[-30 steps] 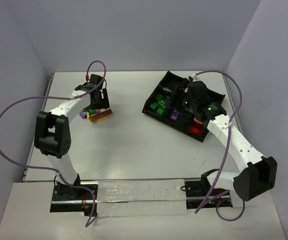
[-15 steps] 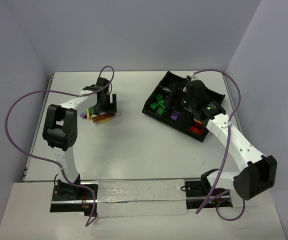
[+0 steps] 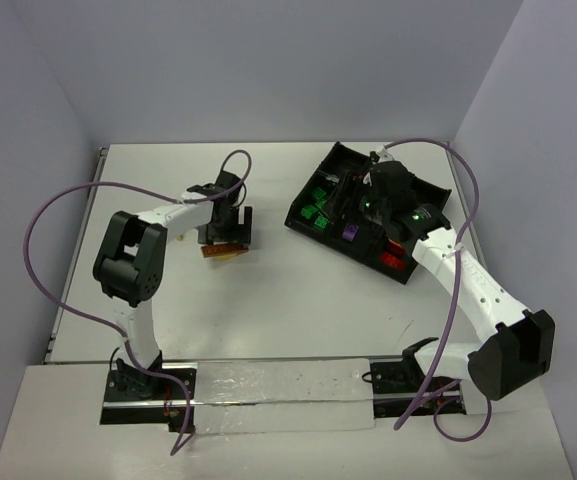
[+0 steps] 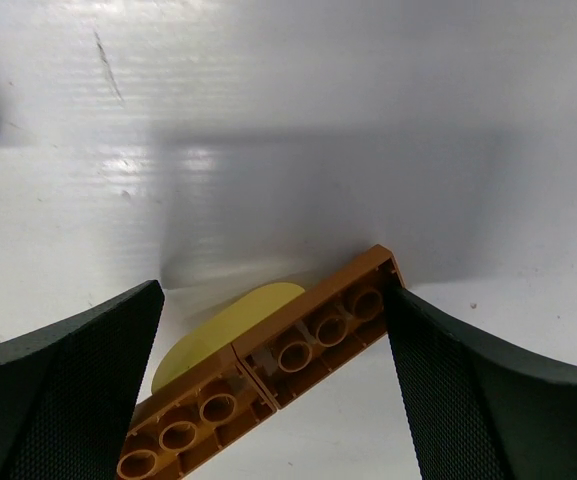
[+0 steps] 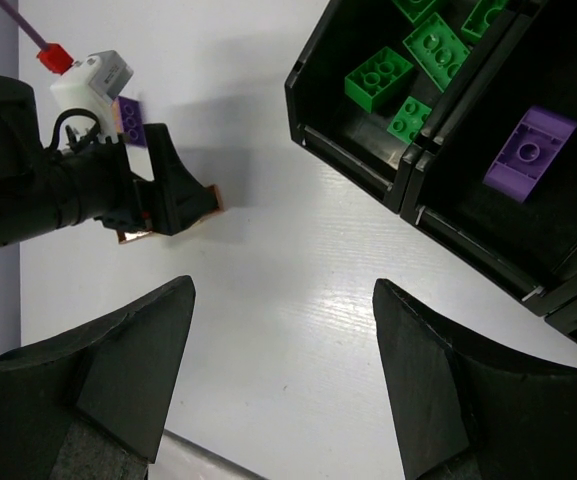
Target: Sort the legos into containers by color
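Observation:
Two brown legos [image 4: 308,340] joined end to end lie slantwise on the table over a yellow piece [image 4: 218,330]. My left gripper [image 4: 273,290] stands open around them, and the upper end touches its right finger. From above, the left gripper [image 3: 230,226] sits over the brown legos [image 3: 225,251] left of centre. My right gripper [image 5: 283,290] is open and empty, hovering by the black tray [image 3: 343,250]. The tray's bins hold green legos [image 5: 378,78], a purple lego [image 5: 530,150] and red legos [image 3: 393,260].
A loose purple lego [image 5: 128,118] lies on the table just beyond the left gripper. The tray wall [image 5: 408,185] stands well below my right fingers. Side walls enclose the table to left and right.
My left gripper has swung right toward the table's middle, the brown legos moving with it, and its jaws have widened. The right gripper has barely moved.

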{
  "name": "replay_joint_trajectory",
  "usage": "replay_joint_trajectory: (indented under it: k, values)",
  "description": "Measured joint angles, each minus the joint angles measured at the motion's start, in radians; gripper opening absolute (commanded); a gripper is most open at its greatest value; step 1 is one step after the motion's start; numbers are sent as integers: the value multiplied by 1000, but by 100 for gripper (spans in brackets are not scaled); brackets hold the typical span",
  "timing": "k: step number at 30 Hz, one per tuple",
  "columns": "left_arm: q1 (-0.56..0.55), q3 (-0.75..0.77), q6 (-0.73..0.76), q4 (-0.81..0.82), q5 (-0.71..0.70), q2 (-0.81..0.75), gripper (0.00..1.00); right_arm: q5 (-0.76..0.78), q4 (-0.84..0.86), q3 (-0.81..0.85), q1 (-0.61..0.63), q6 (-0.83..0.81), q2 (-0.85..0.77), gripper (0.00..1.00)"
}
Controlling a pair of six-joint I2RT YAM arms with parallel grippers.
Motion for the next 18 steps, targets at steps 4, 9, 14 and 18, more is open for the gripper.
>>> replay_joint_trajectory:
  k: [4,9,14,18]
  values:
    - [-21,-17,-13,-3,-6,-16,99,-1,0,0,12,0,0,79]
    - [-39,-25,-27,-20,-28,-52,99,-2,7,-4,15,0,0,80]
    - [-59,-25,-19,-24,-83,-120,99,-5,10,-6,23,4,0,79]
    - [-96,-24,0,-29,-152,-152,99,-6,13,-6,31,6,0,80]
